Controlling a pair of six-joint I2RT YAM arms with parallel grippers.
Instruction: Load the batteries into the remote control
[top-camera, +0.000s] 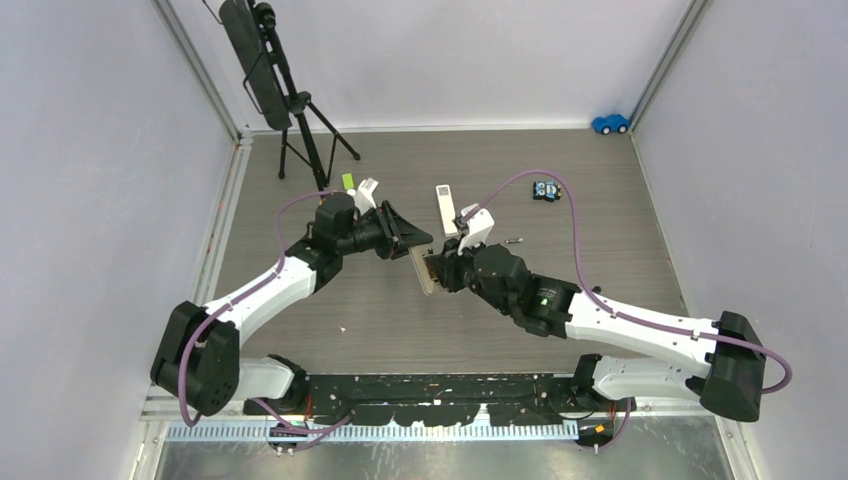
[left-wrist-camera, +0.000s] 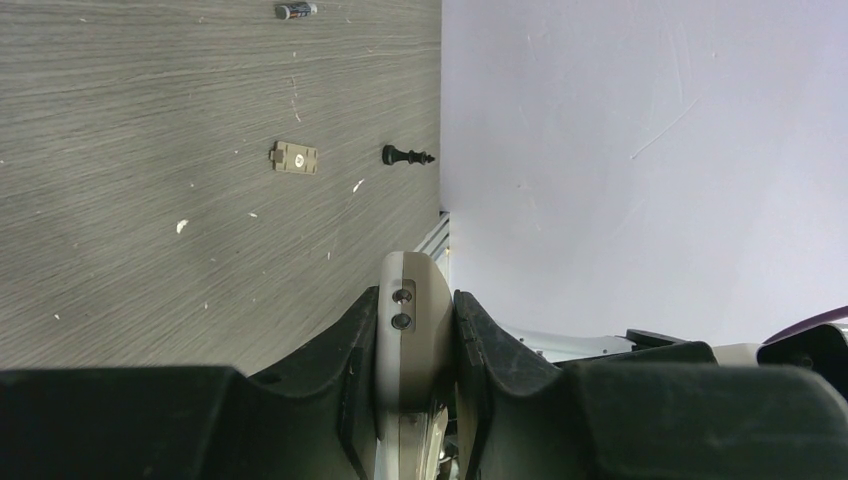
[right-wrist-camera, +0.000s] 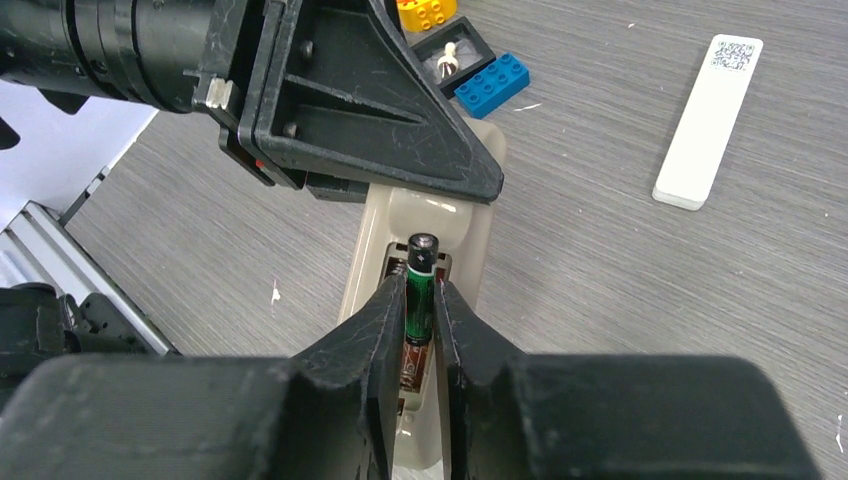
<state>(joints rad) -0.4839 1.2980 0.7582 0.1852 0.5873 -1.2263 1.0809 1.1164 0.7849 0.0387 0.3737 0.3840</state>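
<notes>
My left gripper (top-camera: 410, 243) is shut on one end of a beige remote control (top-camera: 424, 272) and holds it edge-on between the fingers in the left wrist view (left-wrist-camera: 418, 305). My right gripper (right-wrist-camera: 421, 298) is shut on a green-black battery (right-wrist-camera: 420, 285). The battery's tip is at the remote's open battery compartment (right-wrist-camera: 440, 262). The beige remote (right-wrist-camera: 470, 225) is held up above the table. A second battery (top-camera: 513, 240) lies loose on the table to the right and also shows in the left wrist view (left-wrist-camera: 296, 10). The beige battery cover (left-wrist-camera: 294, 157) lies flat on the table.
A white remote (top-camera: 445, 208) lies just behind the grippers and shows in the right wrist view (right-wrist-camera: 708, 120). A blue brick (right-wrist-camera: 490, 85) and a yellow brick (right-wrist-camera: 425, 12) lie nearby. A small black knob-like piece (left-wrist-camera: 406, 155), a toy (top-camera: 545, 190), a blue car (top-camera: 610, 123) and a tripod (top-camera: 300, 120) stand further off.
</notes>
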